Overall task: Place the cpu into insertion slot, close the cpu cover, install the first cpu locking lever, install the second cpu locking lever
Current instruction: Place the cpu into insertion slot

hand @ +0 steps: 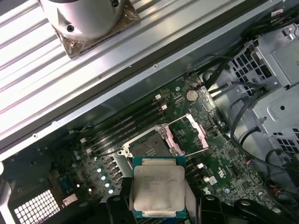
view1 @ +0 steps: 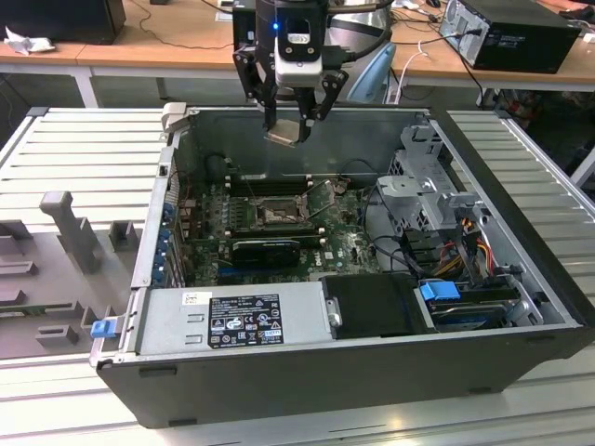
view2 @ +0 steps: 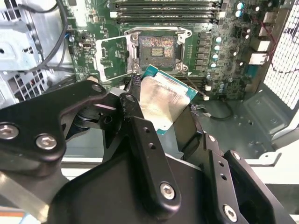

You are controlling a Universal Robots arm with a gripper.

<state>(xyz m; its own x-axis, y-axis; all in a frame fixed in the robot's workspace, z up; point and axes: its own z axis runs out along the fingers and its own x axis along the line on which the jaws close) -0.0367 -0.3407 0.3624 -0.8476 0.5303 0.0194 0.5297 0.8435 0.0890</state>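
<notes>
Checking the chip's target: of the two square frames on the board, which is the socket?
The insertion slot, with the dark centre full of contacts; the cpu cover beside it is a bare silver frame showing green board.

Silver-grey cpu (hand: pixel 158 189), teal-green rim

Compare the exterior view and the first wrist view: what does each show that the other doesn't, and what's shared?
Exterior view adds: the whole open computer case, its power supply, and the desks behind.
First wrist view adds a close look: the cpu cover flipped open beside the socket, and a coin battery.
Shared: the end effector shut on the cpu over the board, the empty insertion slot, and the memory slots.
</notes>
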